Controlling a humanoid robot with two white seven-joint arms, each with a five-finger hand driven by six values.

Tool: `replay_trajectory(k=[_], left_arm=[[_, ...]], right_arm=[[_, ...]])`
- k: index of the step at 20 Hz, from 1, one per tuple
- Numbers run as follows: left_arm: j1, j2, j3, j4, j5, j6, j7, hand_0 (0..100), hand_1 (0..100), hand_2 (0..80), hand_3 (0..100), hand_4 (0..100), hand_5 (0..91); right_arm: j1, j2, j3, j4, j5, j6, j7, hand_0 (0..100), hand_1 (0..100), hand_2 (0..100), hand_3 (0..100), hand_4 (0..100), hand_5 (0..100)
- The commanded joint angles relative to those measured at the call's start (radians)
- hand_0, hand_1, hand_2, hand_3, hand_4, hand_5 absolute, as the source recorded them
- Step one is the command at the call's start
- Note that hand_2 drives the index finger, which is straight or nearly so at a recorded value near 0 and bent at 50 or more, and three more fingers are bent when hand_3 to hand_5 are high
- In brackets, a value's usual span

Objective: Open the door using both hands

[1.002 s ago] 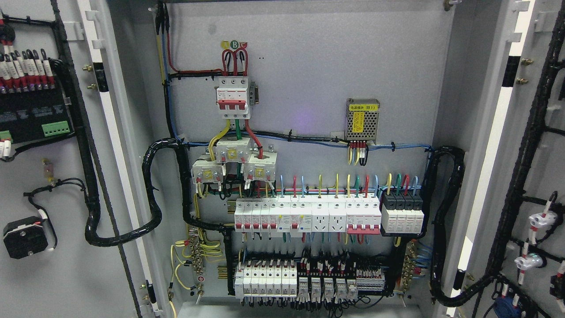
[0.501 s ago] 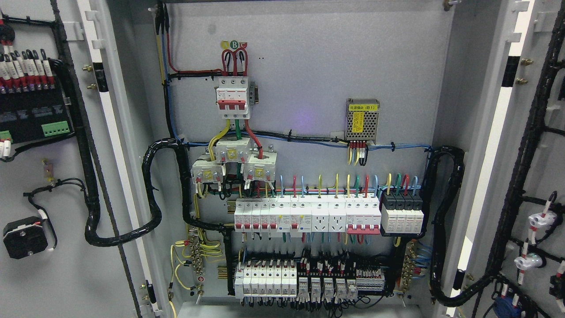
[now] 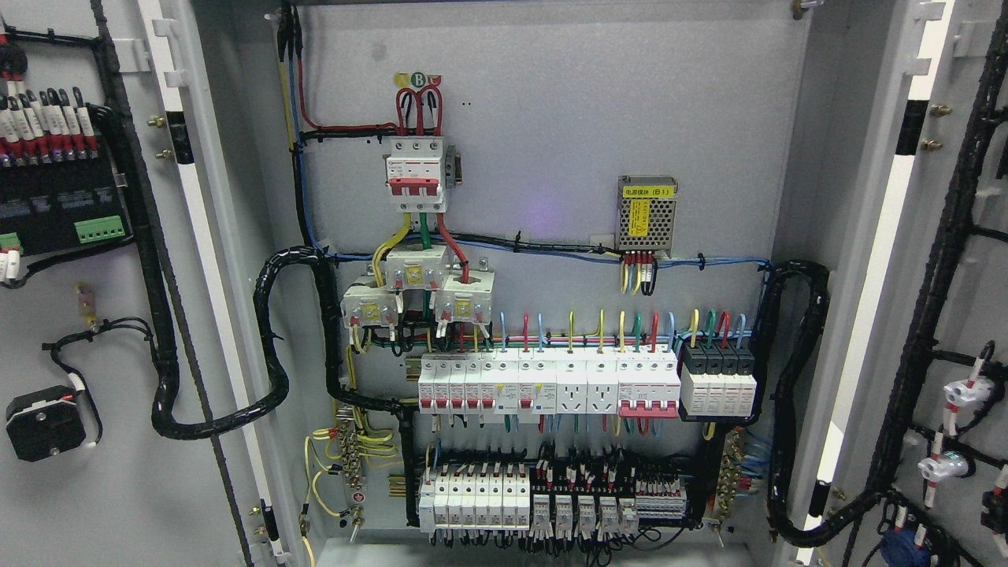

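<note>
A grey electrical cabinet fills the head view with both doors swung wide. The left door shows its inner face at the picture's left, with a black terminal block and a black round part wired to it. The right door stands at the far right, its inner face carrying black cable looms and white lamp fittings. Between them the back panel is in full sight. Neither of my hands nor either arm shows anywhere in the picture.
On the back panel sit a red-and-white main breaker, a small meshed power supply, a row of white breakers and lower relay rows. Thick black cable bundles loop to each door near the hinges.
</note>
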Motion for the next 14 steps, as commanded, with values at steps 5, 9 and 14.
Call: replay_trajectory(k=[5, 9, 14], left_arm=[[0.000, -0.033, 0.000, 0.002, -0.018, -0.001, 0.000, 0, 0, 0.0, 0, 0, 0.0], [0.000, -0.033, 0.000, 0.002, -0.018, -0.001, 0.000, 0, 0, 0.0, 0, 0, 0.0], [0.000, -0.033, 0.000, 0.002, -0.018, -0.001, 0.000, 0, 0, 0.0, 0, 0, 0.0]], right_arm=[[0.004, 0.007, -0.001, 0.002, 0.000, -0.002, 0.000, 38, 0, 0, 0, 0, 0], [0.005, 0.007, -0.002, 0.002, -0.001, -0.004, 0.000, 38, 0, 0, 0, 0, 0], [0.014, 0.007, -0.002, -0.018, 0.000, -0.004, 0.000, 38, 0, 0, 0, 0, 0]])
